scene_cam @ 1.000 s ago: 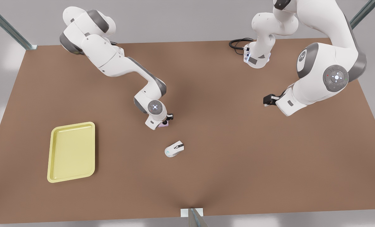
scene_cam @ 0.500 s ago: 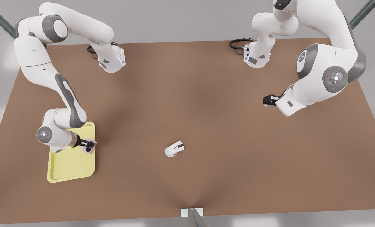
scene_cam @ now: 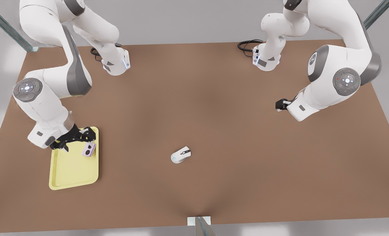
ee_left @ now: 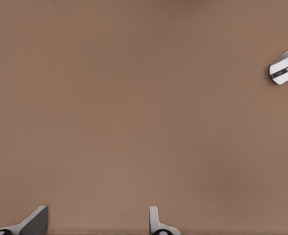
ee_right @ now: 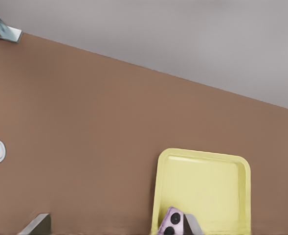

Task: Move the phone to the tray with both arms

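Right arm: at the front view's left, it folds down from its base at the worktop's (scene_cam: 214, 108) far edge, the elbow bent high and the wrist angled low over the tray's far end.
Right end effector (scene_cam: 80, 137): fingers spread apart and holding nothing, hovering at the tray's 12 o'clock end; one fingertip (ee_right: 191, 224) shows just beside the phone in the right wrist view.
Phone (scene_cam: 89, 150): lies on the tray near its far corner on the front view's right, close to the rim, its two black camera circles facing up; free of the fingers.
Tray (scene_cam: 73, 170): pale yellow, flat on the worktop at about 8 o'clock from the worktop's centre.
Left arm: at the front view's right, waiting, its forearm bent down and inward.
Left end effector (scene_cam: 280, 105): poised above bare worktop at roughly 3 o'clock, fingers apart, gripping nothing.
Mouse (scene_cam: 180, 154): white, near the worktop's centre at 6 o'clock, well apart from the tray.
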Controlling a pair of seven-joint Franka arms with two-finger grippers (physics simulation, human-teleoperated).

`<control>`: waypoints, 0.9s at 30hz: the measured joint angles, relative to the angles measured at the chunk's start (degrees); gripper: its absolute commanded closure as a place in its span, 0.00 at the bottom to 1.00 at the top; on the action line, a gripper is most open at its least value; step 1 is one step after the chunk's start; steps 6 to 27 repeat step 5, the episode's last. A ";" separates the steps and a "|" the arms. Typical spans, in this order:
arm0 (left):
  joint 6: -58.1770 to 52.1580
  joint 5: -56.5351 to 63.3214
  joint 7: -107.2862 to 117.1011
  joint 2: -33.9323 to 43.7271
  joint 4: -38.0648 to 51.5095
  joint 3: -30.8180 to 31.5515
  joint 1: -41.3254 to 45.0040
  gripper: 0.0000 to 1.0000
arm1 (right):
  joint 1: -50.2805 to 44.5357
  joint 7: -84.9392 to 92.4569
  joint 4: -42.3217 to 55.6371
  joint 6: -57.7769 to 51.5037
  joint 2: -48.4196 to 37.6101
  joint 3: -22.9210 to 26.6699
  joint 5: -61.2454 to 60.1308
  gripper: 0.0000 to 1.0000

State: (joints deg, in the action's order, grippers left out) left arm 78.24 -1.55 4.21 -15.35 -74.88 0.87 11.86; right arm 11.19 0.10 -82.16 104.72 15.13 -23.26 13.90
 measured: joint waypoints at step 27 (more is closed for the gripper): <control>-0.50 0.55 0.01 -0.08 -0.03 0.00 0.00 0.00 | -10.56 -0.18 6.94 -10.15 5.04 18.25 -5.68 0.00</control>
